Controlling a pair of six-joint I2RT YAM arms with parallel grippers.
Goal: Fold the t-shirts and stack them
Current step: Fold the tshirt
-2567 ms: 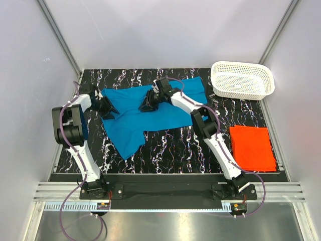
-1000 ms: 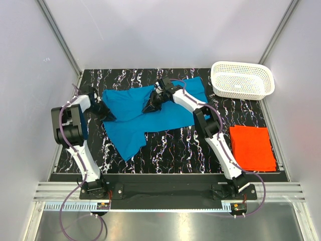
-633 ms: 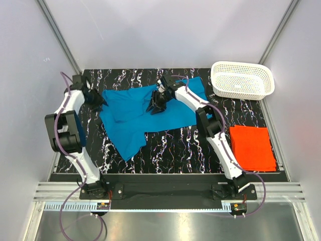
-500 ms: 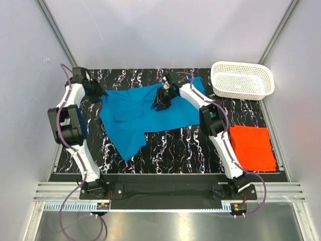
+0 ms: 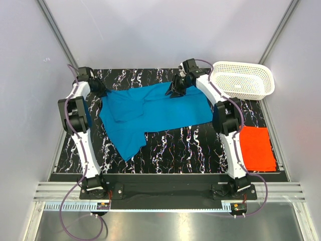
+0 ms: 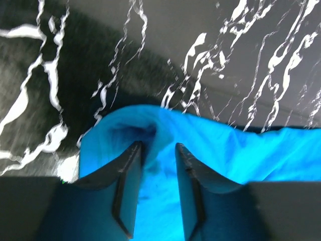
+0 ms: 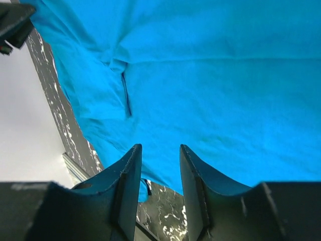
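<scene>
1. The black marbled table (image 5: 165,150) bears everything. The fold is best made flat on its middle, well apart from the white basket (image 5: 241,93) at the far right corner.
2. The blue t-shirt (image 5: 150,113) lies spread across the table's middle, unfolded, with one flap reaching toward the near edge and wrinkles at its left end. The step in hand looks like flattening it before the first fold. An even outward pull at both far corners would set the far edge straight.
3. The orange-red t-shirt (image 5: 258,148) lies folded at the near right. The blue one should end as a matching rectangle to stack on it.
4. The right gripper (image 7: 159,148) hangs over the blue shirt's far edge, fingers apart with nothing between them.
5. The left gripper (image 6: 158,146) sits at the shirt's far left corner, fingers apart astride a raised rumple. Whether they touch the cloth cannot be told. A small, clean bite at that corner would serve best.
</scene>
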